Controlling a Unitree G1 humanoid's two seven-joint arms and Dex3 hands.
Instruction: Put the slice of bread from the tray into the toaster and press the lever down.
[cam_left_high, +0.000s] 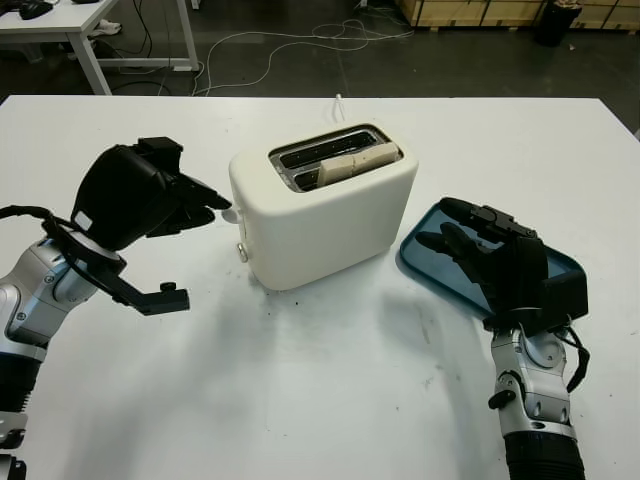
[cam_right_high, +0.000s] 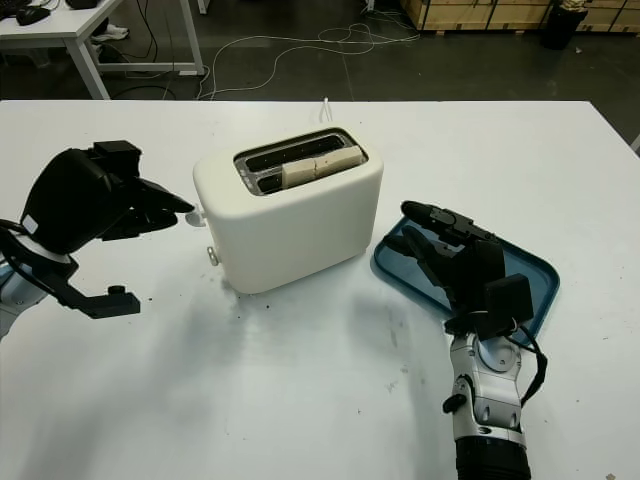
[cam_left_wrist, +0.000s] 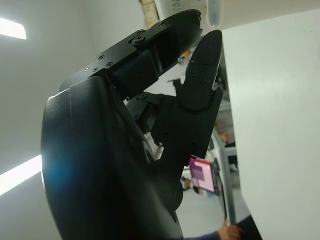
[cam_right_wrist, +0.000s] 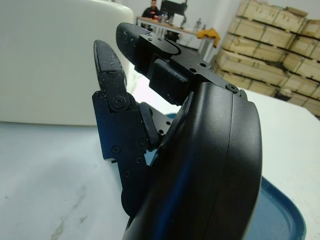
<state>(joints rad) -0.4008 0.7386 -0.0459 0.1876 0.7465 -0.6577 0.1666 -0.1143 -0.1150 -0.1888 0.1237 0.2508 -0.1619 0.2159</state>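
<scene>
While one bread slice (cam_left_high: 352, 163) sits in the toaster (cam_left_high: 325, 205), left hand (cam_left_high: 150, 195) and right hand (cam_left_high: 490, 255) hold nothing, right over one tray (cam_left_high: 560, 262).

Beyond the white surface (cam_left_high: 300, 400), cables (cam_left_high: 300, 45) trail over a dark floor (cam_left_high: 450, 60); a white desk (cam_left_high: 70, 25) and stacked wooden crates (cam_left_high: 480, 12) stand behind.

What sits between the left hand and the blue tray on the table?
In the left eye view, the white toaster stands between the left hand and the blue tray, bread slice in its slot. The open right hand hovers over the tray.
</scene>
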